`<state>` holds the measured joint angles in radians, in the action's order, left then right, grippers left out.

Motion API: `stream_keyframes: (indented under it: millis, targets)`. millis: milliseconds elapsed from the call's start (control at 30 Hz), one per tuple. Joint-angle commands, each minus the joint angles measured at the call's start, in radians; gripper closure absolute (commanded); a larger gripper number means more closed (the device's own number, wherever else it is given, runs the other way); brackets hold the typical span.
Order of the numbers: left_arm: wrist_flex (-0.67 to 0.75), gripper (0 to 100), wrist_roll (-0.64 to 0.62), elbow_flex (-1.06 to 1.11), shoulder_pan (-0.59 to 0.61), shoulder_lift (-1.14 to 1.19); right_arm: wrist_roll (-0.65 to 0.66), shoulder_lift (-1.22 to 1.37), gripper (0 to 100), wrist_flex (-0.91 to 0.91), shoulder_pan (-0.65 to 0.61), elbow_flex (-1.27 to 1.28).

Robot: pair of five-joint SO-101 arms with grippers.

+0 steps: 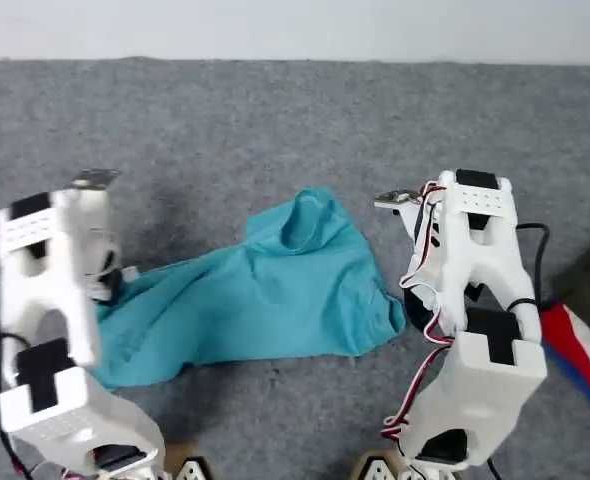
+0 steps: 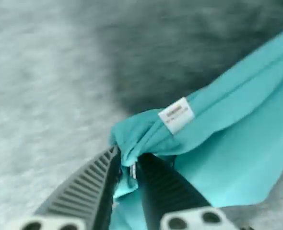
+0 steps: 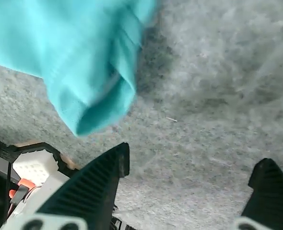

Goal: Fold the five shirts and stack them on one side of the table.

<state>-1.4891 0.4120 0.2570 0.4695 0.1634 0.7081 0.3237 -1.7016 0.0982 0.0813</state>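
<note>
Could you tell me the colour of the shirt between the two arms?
Teal shirt, best seen in the high view.

shirt: plain blue-green
tag on the shirt: white
table: grey, speckled
left arm: white with black bits
right arm: white with black bits, red and white wires
cloth at 3 o'clock: red, white and blue stripes

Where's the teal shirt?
In the high view, the teal shirt lies on the grey table between both arms, one end pinched by the left fingers.
</note>
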Motion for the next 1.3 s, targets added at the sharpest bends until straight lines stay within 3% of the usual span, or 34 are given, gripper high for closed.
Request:
stream_keyframes:
  millis: [0, 300, 400, 633, 700, 767, 867, 1000, 1067, 1267]
  targets:
    - [-0.002, 99, 0.031, -0.094, 0.123, -0.002, -0.008, -0.081, 60.4, 0.008, -0.008, -0.006]
    - [0.002, 99, 0.028, -0.150, 0.222, -0.005, -0.008, -0.127, 60.4, 0.008, -0.008, 0.000]
    - [0.061, 99, 0.011, -0.157, 0.282, -0.005, -0.008, -0.128, 60.4, 0.008, -0.008, 0.000]
    - [0.252, 92, -0.282, -0.358, 0.499, 0.003, -0.009, -0.128, 60.4, 0.008, -0.010, 0.000]
    - [0.261, 91, -0.304, -0.390, 0.512, 0.003, -0.009, -0.128, 60.4, 0.008, -0.010, 0.000]
    - [0.222, 91, -0.299, -0.392, 0.512, -0.003, -0.009, -0.128, 60.4, 0.008, -0.010, 0.000]
    - [0.051, 91, -0.239, -0.394, 0.494, 0.003, -0.009, -0.128, 60.4, 0.008, -0.012, 0.000]
    - [-0.261, 91, 0.005, -0.372, 0.423, 0.021, -0.009, -0.128, 60.4, 0.008, -0.012, 0.000]
    - [-0.265, 91, 0.063, -0.328, 0.394, 0.023, -0.009, -0.128, 60.4, 0.002, -0.015, 0.000]
    - [-0.264, 91, 0.063, -0.317, 0.397, 0.011, -0.009, -0.133, 60.4, -0.047, -0.153, 0.000]
